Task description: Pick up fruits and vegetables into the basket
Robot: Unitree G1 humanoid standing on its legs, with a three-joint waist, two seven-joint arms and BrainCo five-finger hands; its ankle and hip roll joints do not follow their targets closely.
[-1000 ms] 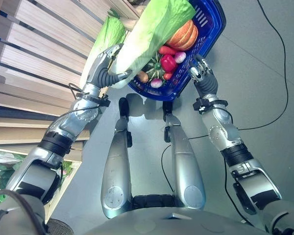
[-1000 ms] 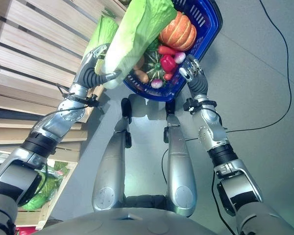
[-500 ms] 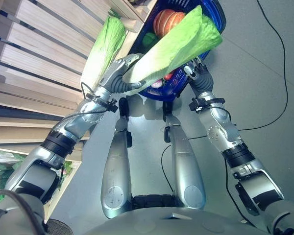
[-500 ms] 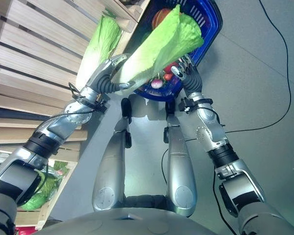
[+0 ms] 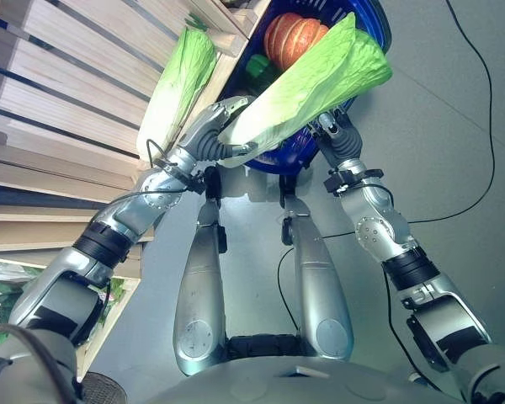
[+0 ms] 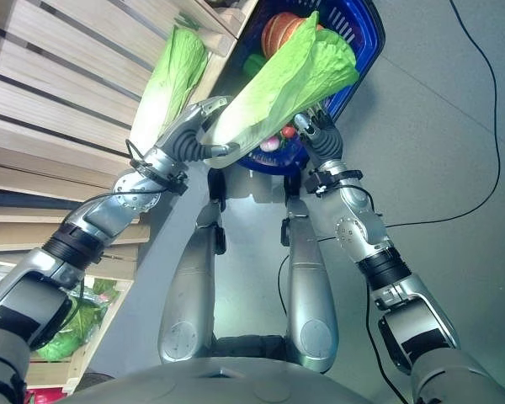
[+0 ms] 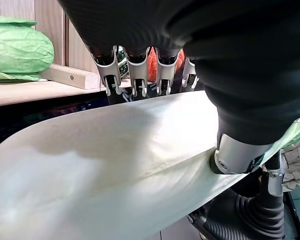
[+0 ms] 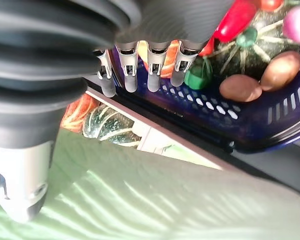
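Bright, even indoor light from overhead. Pale sheen on grey floor just below blue basket. Napa cabbage strongly lit, white stem near washed-out in left wrist view. Soft light-and-shadow stripes across its leaf in right wrist view. Dark gaps between wooden slats.

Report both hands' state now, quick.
Left hand: shut on the cabbage, held over the blue basket.
Right hand: open, fingers straight at the basket's rim.
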